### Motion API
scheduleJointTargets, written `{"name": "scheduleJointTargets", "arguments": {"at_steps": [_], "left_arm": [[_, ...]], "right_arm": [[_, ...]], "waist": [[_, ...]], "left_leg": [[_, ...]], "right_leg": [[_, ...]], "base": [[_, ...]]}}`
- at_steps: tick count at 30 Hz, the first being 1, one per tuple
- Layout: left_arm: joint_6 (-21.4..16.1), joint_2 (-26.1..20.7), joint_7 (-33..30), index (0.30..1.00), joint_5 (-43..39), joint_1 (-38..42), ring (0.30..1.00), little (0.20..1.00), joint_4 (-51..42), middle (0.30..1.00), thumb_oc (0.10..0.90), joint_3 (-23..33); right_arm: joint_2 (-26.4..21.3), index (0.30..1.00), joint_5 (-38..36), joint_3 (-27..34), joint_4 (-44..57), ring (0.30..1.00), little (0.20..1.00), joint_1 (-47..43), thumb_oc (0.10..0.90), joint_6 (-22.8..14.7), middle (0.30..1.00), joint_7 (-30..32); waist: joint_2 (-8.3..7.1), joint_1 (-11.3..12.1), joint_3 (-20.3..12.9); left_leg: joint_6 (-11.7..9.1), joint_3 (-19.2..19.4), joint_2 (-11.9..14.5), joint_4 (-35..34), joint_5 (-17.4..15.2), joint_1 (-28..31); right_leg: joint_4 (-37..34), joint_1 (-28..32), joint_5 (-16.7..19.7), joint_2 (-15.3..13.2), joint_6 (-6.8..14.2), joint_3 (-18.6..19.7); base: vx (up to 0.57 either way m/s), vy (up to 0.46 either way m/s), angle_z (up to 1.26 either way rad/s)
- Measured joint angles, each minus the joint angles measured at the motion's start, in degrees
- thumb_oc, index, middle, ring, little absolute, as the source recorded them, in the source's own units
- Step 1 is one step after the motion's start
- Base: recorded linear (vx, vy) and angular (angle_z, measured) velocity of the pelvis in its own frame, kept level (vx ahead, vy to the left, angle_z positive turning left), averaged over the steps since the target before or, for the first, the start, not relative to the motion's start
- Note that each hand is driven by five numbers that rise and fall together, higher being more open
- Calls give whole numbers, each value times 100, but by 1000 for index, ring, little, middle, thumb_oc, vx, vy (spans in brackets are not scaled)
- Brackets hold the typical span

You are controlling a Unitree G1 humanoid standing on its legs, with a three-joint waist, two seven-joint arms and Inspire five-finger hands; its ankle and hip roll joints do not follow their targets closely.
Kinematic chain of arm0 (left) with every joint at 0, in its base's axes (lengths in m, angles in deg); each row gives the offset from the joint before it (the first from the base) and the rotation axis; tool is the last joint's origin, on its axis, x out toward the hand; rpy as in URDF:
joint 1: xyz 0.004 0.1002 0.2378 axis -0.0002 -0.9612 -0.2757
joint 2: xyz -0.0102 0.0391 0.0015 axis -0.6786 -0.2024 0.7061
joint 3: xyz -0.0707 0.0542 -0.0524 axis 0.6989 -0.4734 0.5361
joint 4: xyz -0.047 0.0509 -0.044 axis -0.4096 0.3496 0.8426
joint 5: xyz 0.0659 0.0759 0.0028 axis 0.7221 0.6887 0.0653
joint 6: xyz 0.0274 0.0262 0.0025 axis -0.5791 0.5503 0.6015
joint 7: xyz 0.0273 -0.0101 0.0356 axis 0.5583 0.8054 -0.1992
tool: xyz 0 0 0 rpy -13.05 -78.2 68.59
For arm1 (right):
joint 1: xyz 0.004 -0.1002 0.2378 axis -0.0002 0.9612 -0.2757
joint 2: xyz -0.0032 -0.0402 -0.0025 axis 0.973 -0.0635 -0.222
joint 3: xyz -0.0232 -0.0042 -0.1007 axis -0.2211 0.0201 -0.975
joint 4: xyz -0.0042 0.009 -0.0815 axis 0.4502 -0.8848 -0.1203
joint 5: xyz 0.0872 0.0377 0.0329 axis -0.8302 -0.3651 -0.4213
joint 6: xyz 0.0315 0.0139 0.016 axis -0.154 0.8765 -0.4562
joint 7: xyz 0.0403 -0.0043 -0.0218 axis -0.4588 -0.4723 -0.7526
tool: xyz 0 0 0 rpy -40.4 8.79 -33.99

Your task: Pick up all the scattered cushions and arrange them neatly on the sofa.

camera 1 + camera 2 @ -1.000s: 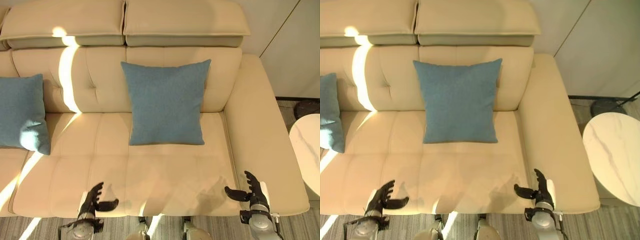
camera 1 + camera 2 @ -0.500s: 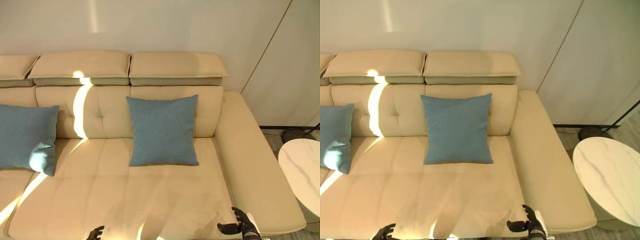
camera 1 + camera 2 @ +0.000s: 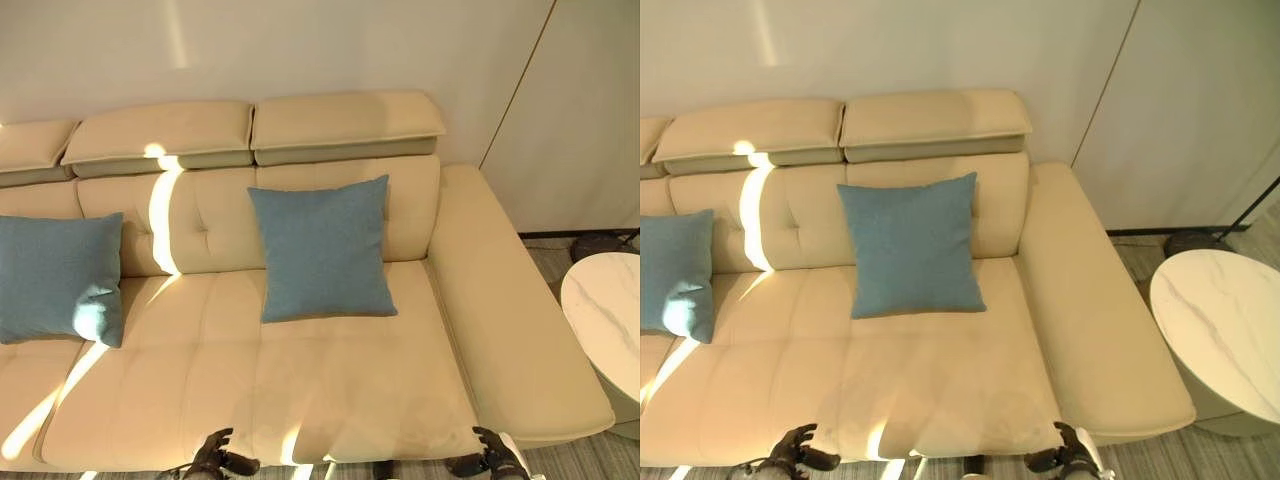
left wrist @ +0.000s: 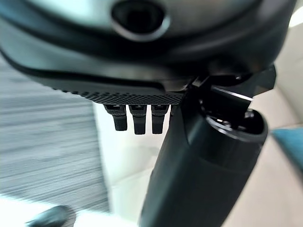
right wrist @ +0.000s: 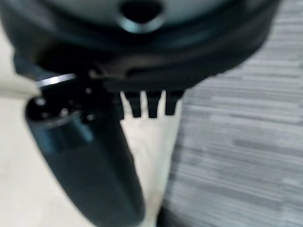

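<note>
Stereo head views, both wrist views. Against the pictures of a second ago the whole scene has shifted: the wall above the sofa (image 3: 520, 330) now shows and my hands have dropped to the bottom edge, so my head camera has moved; the cushions lie as they did.

Middle cushion (image 3: 322, 247): blue, propped upright against the backrest near the centre of the head views, its lower edge on the seat. Second cushion (image 3: 60, 277): blue, at 9 o'clock, also leaning on the backrest, crossed by a patch of sun.

My left hand (image 3: 215, 457) shows at 7 o'clock, my right hand (image 3: 490, 457) at 5 o'clock, both just off the seat's front edge. Each wrist view shows straight fingers and a free thumb with nothing between them: both hands are relaxed and empty.

A round white tabletop (image 3: 605, 315) stands at 3 o'clock, apart from the armrest.

Judgement: with both visible cushions on the sofa and my hands free, the arranging looks finished or nearly so; any cushion left on the floor lies outside these views.
</note>
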Motion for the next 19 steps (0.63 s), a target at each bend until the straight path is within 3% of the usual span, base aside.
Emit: {"name": "scheduleJointTargets", "arguments": {"at_steps": [1,2,3,4,5,6,11,12,14,15,16,17,18,19], "left_arm": [[0,-2,0,900,-1,75,900,900,-4,900,800,-3],[6,-77,-4,900,-9,196,900,900,4,900,800,-6],[6,-103,-2,900,-9,198,900,900,23,900,800,-6],[25,-151,-3,900,-39,201,900,900,40,900,800,-36],[27,-170,-3,900,-57,198,900,900,47,900,800,-55],[121,-234,-64,900,-67,247,900,900,51,900,800,-179],[150,-358,-130,900,-62,356,900,900,239,900,800,-198],[226,-302,-126,900,-62,372,900,900,370,900,800,-129],[263,-214,-124,900,-64,414,900,900,382,900,800,-105],[263,-215,-116,900,-64,412,900,900,380,900,800,-103],[296,-306,-134,900,-73,346,900,900,392,900,800,-105],[343,-338,-133,900,-74,318,900,900,418,900,800,-105],[404,-340,-141,900,-76,327,900,900,507,900,800,-103],[442,-312,-144,900,-81,321,900,900,562,900,800,-82]], "right_arm": [[21,900,18,10,-64,900,900,-68,800,20,900,-4],[163,900,39,41,-107,900,900,-91,800,79,900,-16],[212,900,44,42,-105,900,900,-97,800,94,900,-41],[304,900,45,41,-123,900,900,-34,800,114,900,-44],[337,900,47,40,-122,900,900,-5,800,157,900,-54],[469,900,64,35,-138,900,900,39,800,235,900,-48],[799,900,103,-43,-359,900,900,-180,800,249,900,-84],[799,900,102,-118,-448,900,900,-284,800,232,900,-91],[788,900,102,-126,-596,900,900,-271,800,308,900,-122],[788,900,101,-128,-651,900,900,-248,800,348,900,-141],[788,900,103,-127,-655,900,900,-184,800,382,900,-174],[788,900,102,-127,-641,900,900,-184,800,371,900,-175],[777,900,103,-126,-635,900,900,-210,800,382,900,-174],[761,900,101,-126,-644,900,900,-221,800,385,900,-174]], "waist": [[4,18,5],[-194,0,8],[-241,-11,8],[-426,-17,-3],[-438,-14,6],[-563,3,25],[-694,15,192],[-470,5,266],[-237,118,224],[-177,197,215],[-228,338,174],[-313,349,114],[-281,348,122],[-215,346,115]], "left_leg": [[133,-12,-1,-211,-30,92],[319,3,-179,-323,47,81],[349,5,-213,-349,65,52],[421,13,-442,-351,108,42],[478,15,-475,-380,142,13],[539,65,-653,-337,163,-62],[765,375,-778,94,56,-327],[931,431,-535,13,159,-339],[865,360,-256,-287,346,-209],[792,378,-175,-388,448,-188],[738,416,-144,-506,507,-177],[704,421,-154,-572,540,-150],[650,438,-110,-672,603,-72],[597,437,-60,-746,649,-12]], "right_leg": [[0,-53,21,16,92,9],[-1,-164,109,-131,205,76],[-1,-205,113,-204,242,121],[4,-250,201,-380,355,218],[58,-320,168,-454,454,243],[183,-466,295,-578,488,420],[236,-736,994,-640,634,816],[671,-786,584,-499,923,808],[1735,-903,-291,-160,693,755],[2114,-873,-644,-67,701,753],[2211,-598,-1332,-107,692,591],[1916,-390,-1418,-121,648,539],[1582,-174,-1454,-68,458,473],[1363,-98,-1369,17,408,443]], "base": [[-192,182,-5],[-190,147,-9],[-215,149,-8],[-208,121,-1],[-329,126,-7],[-351,111,-8],[-221,46,-27],[-143,-32,-12],[-41,-58,1],[24,-116,-16],[55,-150,-17],[70,-101,-20],[57,-67,-6],[42,-50,-4]]}}
